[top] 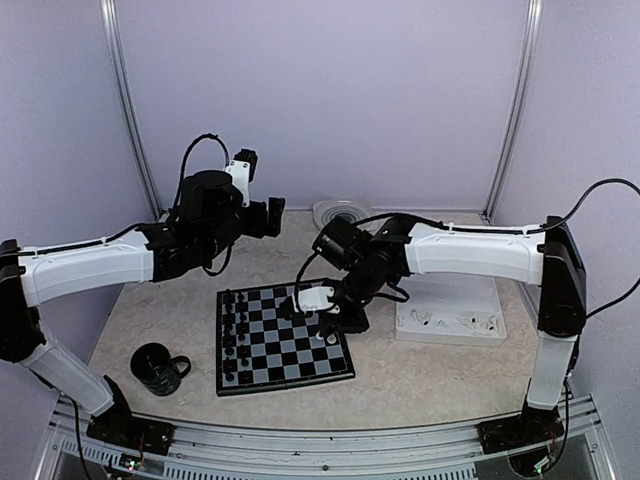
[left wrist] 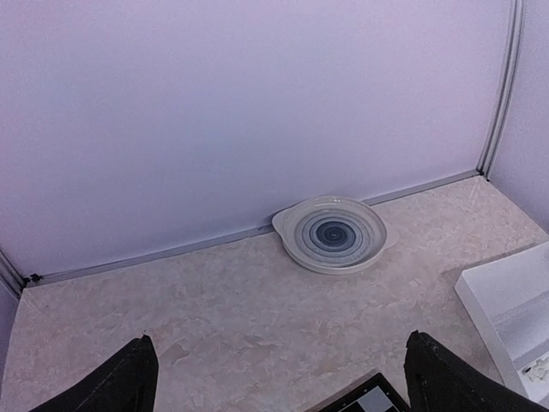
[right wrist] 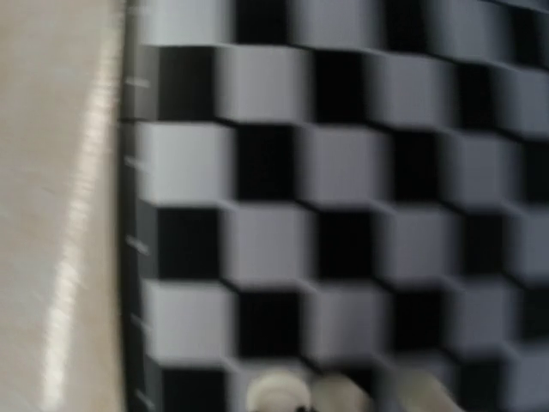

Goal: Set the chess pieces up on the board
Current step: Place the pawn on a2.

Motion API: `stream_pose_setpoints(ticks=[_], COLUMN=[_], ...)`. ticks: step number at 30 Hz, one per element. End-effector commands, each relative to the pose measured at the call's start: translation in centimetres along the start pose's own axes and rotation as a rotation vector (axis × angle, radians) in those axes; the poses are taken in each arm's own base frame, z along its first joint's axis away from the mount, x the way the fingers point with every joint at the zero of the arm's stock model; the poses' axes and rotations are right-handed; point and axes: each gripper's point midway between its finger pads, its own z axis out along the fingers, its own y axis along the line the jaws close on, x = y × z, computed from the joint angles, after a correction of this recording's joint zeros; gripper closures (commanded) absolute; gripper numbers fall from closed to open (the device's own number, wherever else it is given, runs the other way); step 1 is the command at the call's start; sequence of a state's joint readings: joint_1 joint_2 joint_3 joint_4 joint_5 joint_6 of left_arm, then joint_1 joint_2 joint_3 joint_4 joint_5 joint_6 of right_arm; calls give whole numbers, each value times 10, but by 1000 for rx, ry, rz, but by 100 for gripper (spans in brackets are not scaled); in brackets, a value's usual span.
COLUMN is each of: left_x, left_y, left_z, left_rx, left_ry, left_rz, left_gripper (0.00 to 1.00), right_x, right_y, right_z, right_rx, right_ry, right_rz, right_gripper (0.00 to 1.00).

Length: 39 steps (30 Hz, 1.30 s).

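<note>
The board (top: 283, 340) lies flat in the middle of the table, with black chess pieces (top: 234, 330) standing along its left columns. My right gripper (top: 336, 322) is low over the board's right edge and shut; the frames do not show whether a piece is between its fingers. The blurred right wrist view is filled by the board (right wrist: 343, 215), with white chess pieces (right wrist: 279, 395) at its bottom edge and no fingers showing. My left gripper (top: 274, 216) hangs high behind the board, open and empty. In the left wrist view its fingers (left wrist: 120, 384) stand wide apart over bare table, with a corner of the board (left wrist: 371, 400) below.
A white compartment tray (top: 448, 300) with small white pieces (top: 462, 322) sits right of the board, its edge showing as the tray (left wrist: 513, 309). A ringed plate (top: 340, 212) lies by the back wall, also the plate (left wrist: 333, 233). A black mug (top: 156, 368) stands front left.
</note>
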State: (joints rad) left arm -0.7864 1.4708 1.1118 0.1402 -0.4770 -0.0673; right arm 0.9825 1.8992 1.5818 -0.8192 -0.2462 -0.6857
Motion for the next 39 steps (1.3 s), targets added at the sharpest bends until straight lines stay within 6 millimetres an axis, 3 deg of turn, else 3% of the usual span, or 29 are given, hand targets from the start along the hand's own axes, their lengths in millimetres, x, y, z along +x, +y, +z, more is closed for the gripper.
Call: stream_pose_setpoints(ticks=[1, 6, 13, 19, 39], left_x=[-30, -38, -45, -44, -45], left_y=[28, 42, 42, 38, 35], left_z=[-12, -18, -22, -21, -20], left_rx=[-103, -132, -109, -83, -63], left_ry=[-75, -104, -118, -115, -114], left_rz=[-71, -113, -126, -134, -133], left_gripper=[1, 1, 1, 1, 1], right_x=[-15, -16, -2, 15, 27], right_y=[31, 52, 63, 62, 58], right_z=[24, 46, 58, 65, 80], right_rx=[-75, -119, -147, -132, -106], right_ry=[26, 65, 120, 185, 217], right_rz=[-72, -106, -109, -111, -103], right_gripper=[97, 97, 96, 95, 90])
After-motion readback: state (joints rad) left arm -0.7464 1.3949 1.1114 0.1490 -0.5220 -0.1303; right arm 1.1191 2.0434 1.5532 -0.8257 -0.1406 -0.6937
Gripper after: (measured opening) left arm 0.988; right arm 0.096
